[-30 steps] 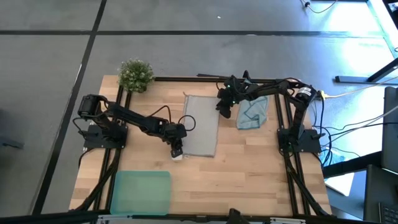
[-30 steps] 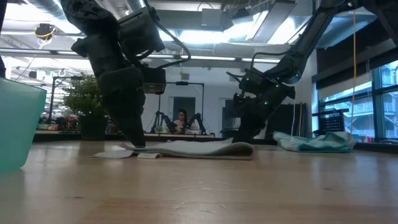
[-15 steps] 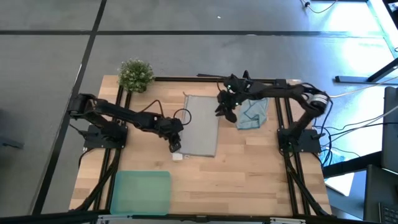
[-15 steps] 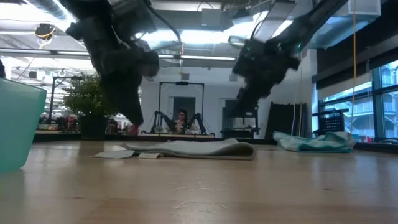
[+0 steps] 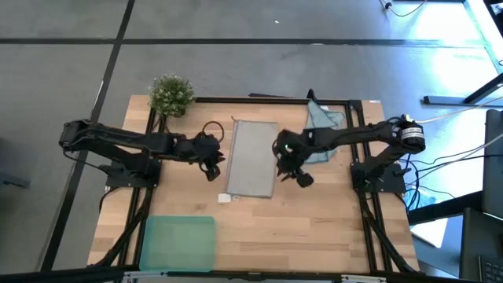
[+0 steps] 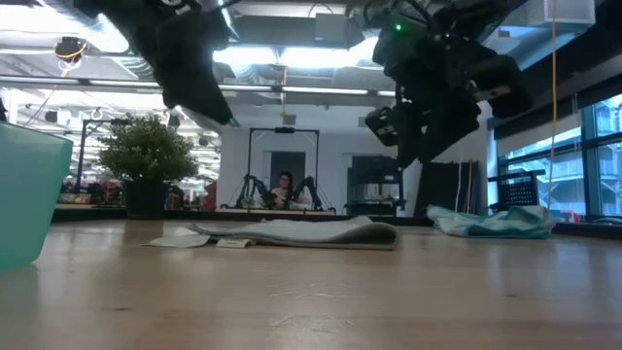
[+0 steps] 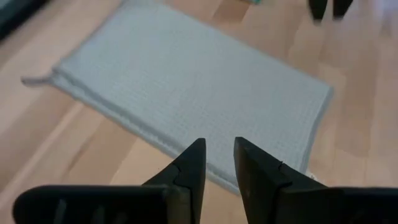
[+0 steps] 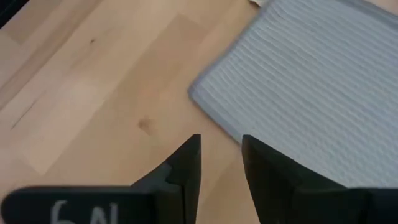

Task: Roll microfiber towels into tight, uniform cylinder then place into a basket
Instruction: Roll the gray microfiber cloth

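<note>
The pale grey towel (image 5: 251, 157) lies folded flat on the wooden table, its small white tag (image 5: 225, 198) at the near left corner; it also shows in the low view (image 6: 292, 233). The light blue towel (image 5: 321, 130) lies crumpled at the far right, partly under my right arm. The mint-green basket (image 5: 178, 242) stands at the near left. My left gripper (image 7: 217, 152) hovers above the grey towel's left edge, narrowly open and empty. My right gripper (image 8: 221, 152) hovers beside the towel's right edge near a corner (image 8: 196, 93), narrowly open and empty.
A small potted plant (image 5: 171, 94) stands at the far left corner. A black frame (image 5: 267, 100) runs along the table's far and side edges. Bare wood lies between the grey towel and the basket and along the near right. A person shows far behind the table (image 6: 284, 190).
My left gripper has risen from the grey towel's near left corner and drawn back toward the table's left and far side. My right gripper has risen from the towel's far right corner and gone toward the near edge along the towel's right side. The towels lie as before.
</note>
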Controlling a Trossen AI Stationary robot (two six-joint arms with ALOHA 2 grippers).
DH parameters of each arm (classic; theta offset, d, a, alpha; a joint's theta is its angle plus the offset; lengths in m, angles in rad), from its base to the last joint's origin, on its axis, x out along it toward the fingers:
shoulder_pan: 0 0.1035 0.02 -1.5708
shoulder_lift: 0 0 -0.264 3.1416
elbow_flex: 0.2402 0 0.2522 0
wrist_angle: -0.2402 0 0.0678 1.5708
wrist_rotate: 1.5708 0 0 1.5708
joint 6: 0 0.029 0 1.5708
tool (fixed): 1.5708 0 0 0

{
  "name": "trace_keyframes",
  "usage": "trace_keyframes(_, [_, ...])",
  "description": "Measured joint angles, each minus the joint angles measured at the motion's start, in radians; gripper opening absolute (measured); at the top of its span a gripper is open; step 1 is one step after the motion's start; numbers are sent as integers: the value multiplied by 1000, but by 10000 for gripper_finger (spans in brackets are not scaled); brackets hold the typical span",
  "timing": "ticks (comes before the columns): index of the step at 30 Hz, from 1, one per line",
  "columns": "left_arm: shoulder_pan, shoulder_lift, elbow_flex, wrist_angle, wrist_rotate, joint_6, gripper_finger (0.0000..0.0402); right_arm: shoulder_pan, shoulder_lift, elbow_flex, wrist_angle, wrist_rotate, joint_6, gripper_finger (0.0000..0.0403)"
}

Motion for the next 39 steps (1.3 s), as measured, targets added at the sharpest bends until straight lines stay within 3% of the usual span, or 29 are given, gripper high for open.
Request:
trace_keyframes(3, [0,-28,0,-12,-2,32,80,50,15,0,45,18,5,118])
trace_keyframes(8, [0,-50,0,-53,-3,37,80,108,17,0,122,135,103,118])
trace_keyframes(20, [-31,-51,0,-75,33,81,80,180,143,0,225,153,263,118])
trace_keyframes(29, [-35,-50,0,-75,33,89,80,213,166,0,249,265,264,118])
trace_keyframes(39, [-35,-50,0,-74,33,90,80,219,226,0,276,265,215,118])
